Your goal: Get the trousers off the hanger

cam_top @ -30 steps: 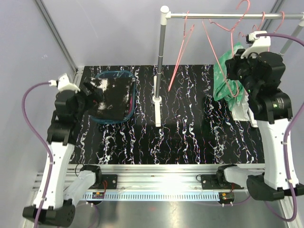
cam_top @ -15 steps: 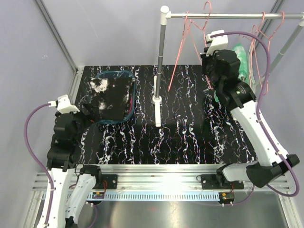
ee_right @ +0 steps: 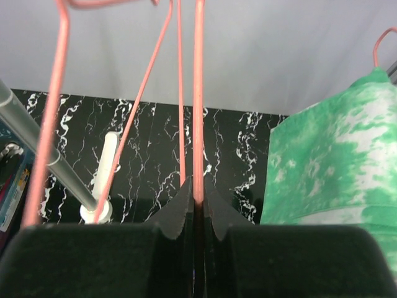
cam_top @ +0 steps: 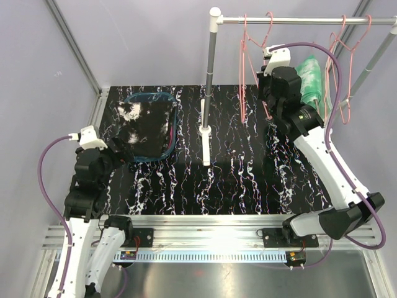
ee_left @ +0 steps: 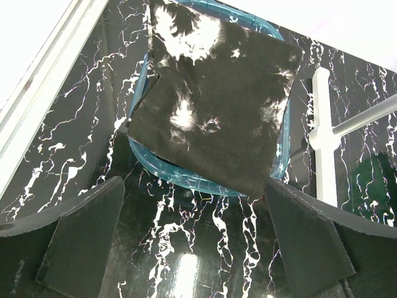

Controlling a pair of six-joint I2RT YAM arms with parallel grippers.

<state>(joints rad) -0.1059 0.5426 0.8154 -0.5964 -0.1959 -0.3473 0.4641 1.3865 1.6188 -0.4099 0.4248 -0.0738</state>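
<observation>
You had bright, even light from overhead. In the top view the metal rail [cam_top: 217,239] at the near edge of the desk [cam_top: 248,180] blew out to white glare. In the left wrist view the glossy desk mirrored a bright patch, the upper left corner was overexposed, and the jaws of the left gripper [ee_left: 192,183] were dark and soft. The pink hanger [ee_right: 198,93] looked slightly blurred near the right wrist lens.

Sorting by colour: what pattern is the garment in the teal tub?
The trousers are black with white speckles; left wrist view.

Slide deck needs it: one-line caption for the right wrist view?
Right gripper shut on a pink hanger wire, green trousers hanging beside it.
</observation>
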